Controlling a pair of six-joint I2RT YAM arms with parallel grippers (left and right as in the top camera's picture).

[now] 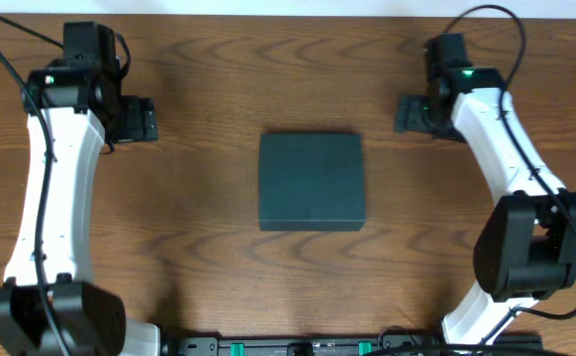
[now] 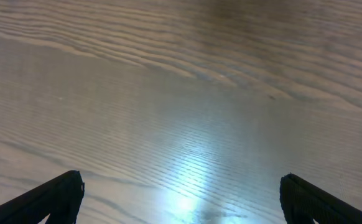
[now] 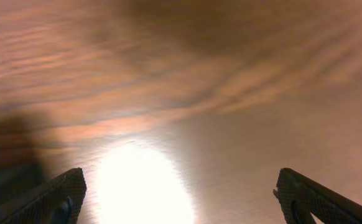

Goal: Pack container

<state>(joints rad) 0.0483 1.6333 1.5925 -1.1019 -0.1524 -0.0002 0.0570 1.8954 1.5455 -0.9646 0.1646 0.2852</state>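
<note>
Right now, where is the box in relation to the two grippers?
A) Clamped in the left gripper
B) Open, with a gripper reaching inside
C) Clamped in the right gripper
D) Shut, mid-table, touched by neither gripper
D: the box lies shut in the middle of the table, while the left gripper and the right gripper sit well off to either side, both open with only wood between their fingers.

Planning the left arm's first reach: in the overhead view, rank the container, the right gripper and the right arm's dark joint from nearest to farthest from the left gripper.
Measured from the left gripper:
1. container, in the middle of the view, on the gripper's right.
2. right gripper, beyond the container, on the opposite side.
3. right arm's dark joint, far right, closer to the robot's base.
</note>
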